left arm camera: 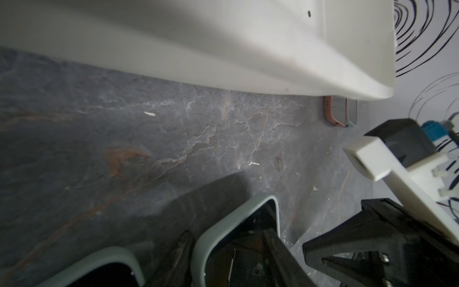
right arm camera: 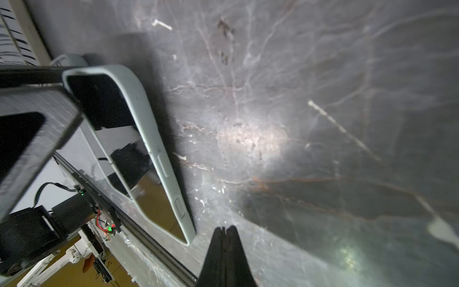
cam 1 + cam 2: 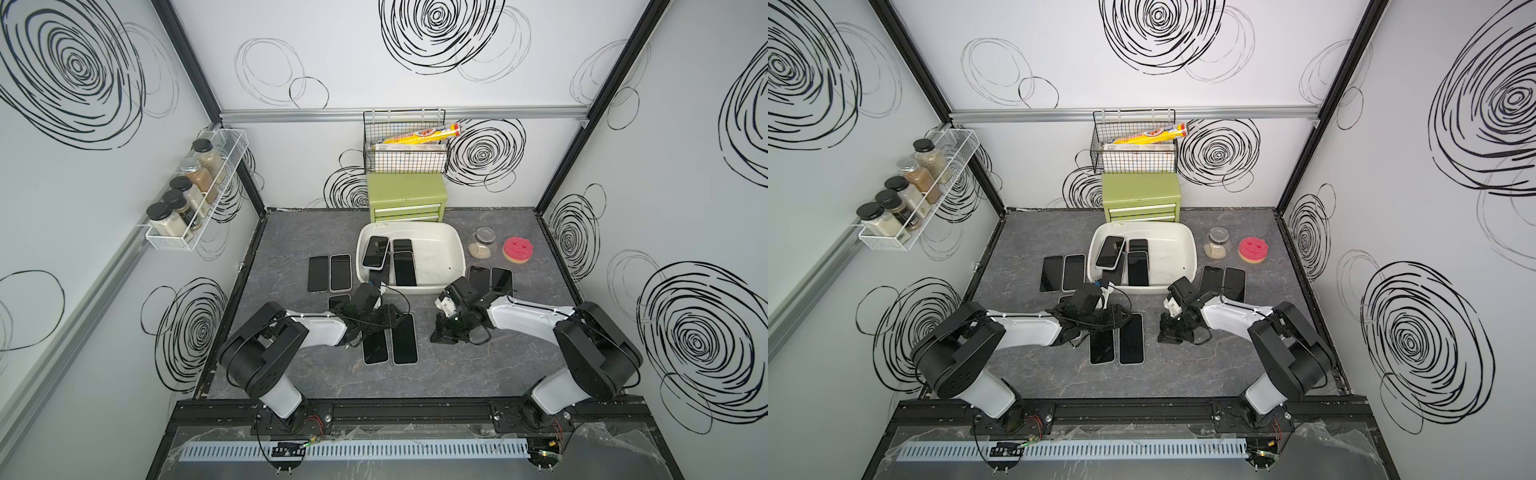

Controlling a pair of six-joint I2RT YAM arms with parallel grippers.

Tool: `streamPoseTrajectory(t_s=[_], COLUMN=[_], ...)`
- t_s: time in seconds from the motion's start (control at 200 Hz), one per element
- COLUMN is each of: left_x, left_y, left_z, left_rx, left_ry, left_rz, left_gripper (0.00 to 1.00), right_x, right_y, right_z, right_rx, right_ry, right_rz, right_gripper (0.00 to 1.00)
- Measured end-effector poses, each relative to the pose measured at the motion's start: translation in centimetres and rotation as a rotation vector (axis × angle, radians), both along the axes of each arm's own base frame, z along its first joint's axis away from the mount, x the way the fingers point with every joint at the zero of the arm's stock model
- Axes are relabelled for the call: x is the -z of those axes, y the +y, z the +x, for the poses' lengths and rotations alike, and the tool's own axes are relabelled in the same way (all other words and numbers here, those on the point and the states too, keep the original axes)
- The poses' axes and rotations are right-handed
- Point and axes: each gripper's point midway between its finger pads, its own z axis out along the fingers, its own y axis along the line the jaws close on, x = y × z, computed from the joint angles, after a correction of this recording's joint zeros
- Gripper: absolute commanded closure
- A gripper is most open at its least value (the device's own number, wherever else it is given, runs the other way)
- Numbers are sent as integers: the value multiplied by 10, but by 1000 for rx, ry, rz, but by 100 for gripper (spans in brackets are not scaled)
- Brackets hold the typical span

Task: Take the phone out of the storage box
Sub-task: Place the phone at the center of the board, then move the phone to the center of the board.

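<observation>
Phone (image 3: 375,251), black-screened slab in white case: lies tilted atop another phone inside shallow off-white plastic storage box (image 3: 415,224). Left pincer (image 1: 226,238): part open, straddles end of pale-green-cased phone (image 1: 250,202) flat on grey marbled worktop (image 3: 478,374), seemingly grips nothing. Right pincer (image 2: 224,229): fully closed, empty, low over worktop. Risks: snags placed phone on lifting; slips on glossy stacked phones; drags box.

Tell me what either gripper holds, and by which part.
Right gripper: shut, empty. Left gripper: over a phone lying flat; grips nothing.
</observation>
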Motion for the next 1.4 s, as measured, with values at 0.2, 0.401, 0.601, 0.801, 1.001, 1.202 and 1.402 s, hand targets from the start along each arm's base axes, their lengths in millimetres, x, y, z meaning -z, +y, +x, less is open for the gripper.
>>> streamPoseTrajectory(t_s=[0.2,0.401,0.601,0.801,1.001,1.202,1.402], left_x=[-15,-65,-146,-164,-146,-158,-180], left_y=[6,23,48,74,88,99,105], left_z=[8,21,29,32,37,54,64], left_rx=[-24,-98,-199,-271,-296,-325,-349], left_ry=[-15,-76,-212,-230,-177,-188,-233], left_rz=[35,15,-80,-82,-30,2,-3], left_gripper=[28,26,26,26,26,24,21], right_x=[2,2,2,2,-2,-79,-201], right_y=[13,31,52,64,66,91,123], right_z=[17,16,14,16,17,74,142], right_rx=[9,-20,-48,-53,-45,-35,7], right_ry=[-30,-40,-48,-40,-38,-249,-560], right_rz=[3,4,18,24,-7,-25,73], right_gripper=[100,100,100,100,99,59,27])
